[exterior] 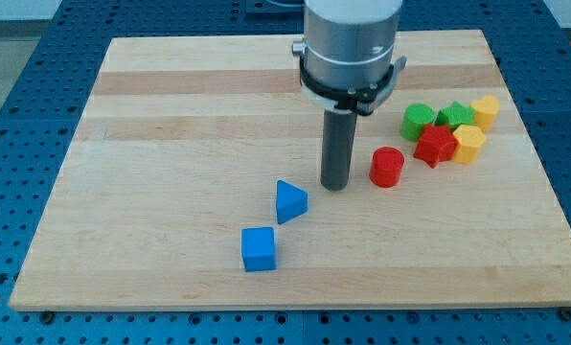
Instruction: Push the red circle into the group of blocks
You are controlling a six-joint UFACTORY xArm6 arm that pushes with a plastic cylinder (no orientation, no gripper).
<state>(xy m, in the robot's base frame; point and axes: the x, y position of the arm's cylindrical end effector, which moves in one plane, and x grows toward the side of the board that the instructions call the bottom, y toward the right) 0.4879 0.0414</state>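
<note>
The red circle is a short red cylinder on the wooden board, right of the middle. My tip touches the board just to its left, a small gap apart. The group of blocks lies to the red circle's upper right: a green circle, a green star, a red star, a yellow block and a second yellow block. The red star is the nearest of them, a short gap from the red circle.
A blue triangle lies left of my tip and below it. A blue cube lies farther toward the view's bottom left. The wooden board rests on a blue perforated table. The arm's grey body hangs over the board's top middle.
</note>
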